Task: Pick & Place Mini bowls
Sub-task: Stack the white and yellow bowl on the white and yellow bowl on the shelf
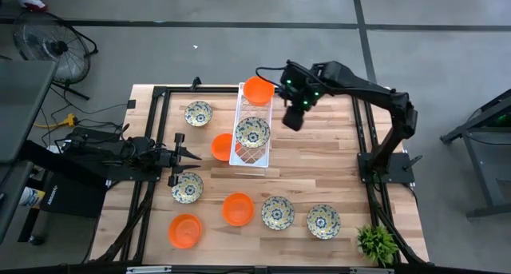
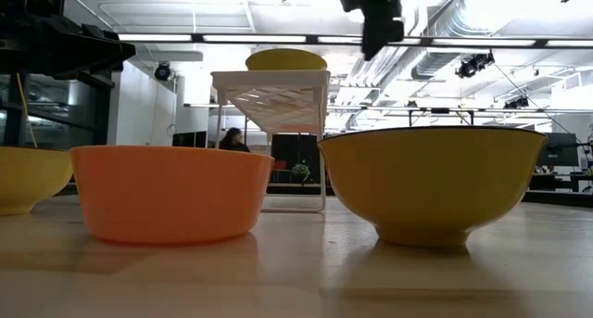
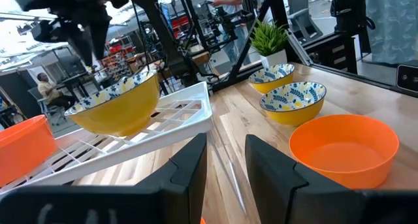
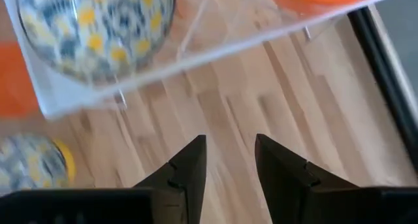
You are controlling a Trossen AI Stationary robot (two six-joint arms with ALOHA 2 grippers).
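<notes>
Risk is sitting with the right tool (image 1: pixel 294 119), hanging spread and empty just beside the tray (image 1: pixel 264 159) near the tabletop's far edge, where a drift sideways could be knocking the tray's floral bowl (image 1: pixel 252 132) or orange bowl (image 1: pixel 257 89); the left tool (image 1: pixel 188 156) is waiting part-spread.

Overhead camera looks straight down on the whole table (image 1: pixel 319 158). Low camera sits at tabletop level, bowls close up. Both wrist cameras peer past their fingers; all four catch the white tray (image 1: pixel 263 138).
</notes>
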